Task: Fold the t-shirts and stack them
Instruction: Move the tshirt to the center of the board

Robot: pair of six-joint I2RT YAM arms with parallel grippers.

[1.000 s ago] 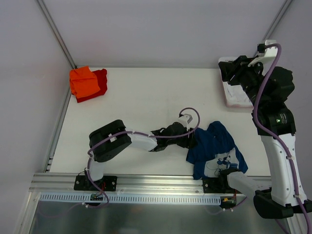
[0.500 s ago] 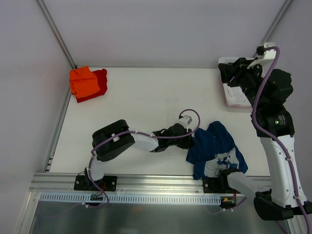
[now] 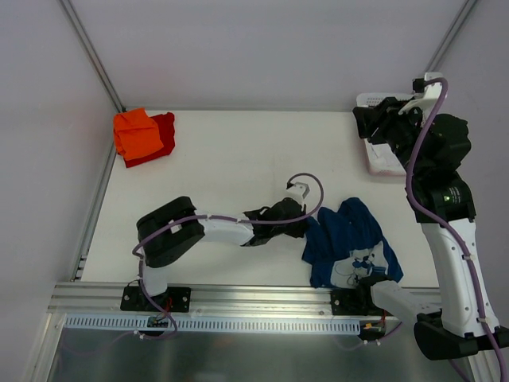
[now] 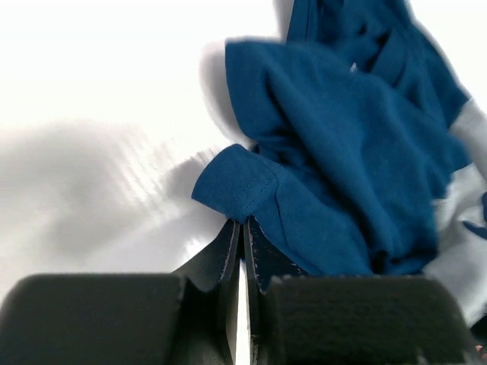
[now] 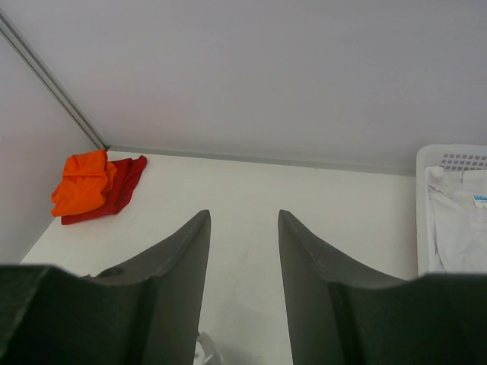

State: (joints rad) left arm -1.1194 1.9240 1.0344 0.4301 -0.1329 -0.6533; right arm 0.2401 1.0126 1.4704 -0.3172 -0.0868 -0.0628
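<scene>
"So, entry for the left arm: what has it got?"

"Your left gripper lies low on the table, fingers pressed all but together; the sleeve hem of the navy t-shirt is nipped at their tips; the shirt itself lies crumpled at the near edge, right of centre, its pale print showing by the right arm's base."

"And the right?"

"Your right gripper is held high by the white basket at the far right corner, fingers part open, nothing between them; a white t-shirt lies in the basket; the orange t-shirt rests folded on the red t-shirt in the far left corner, well apart from both arms."
</scene>
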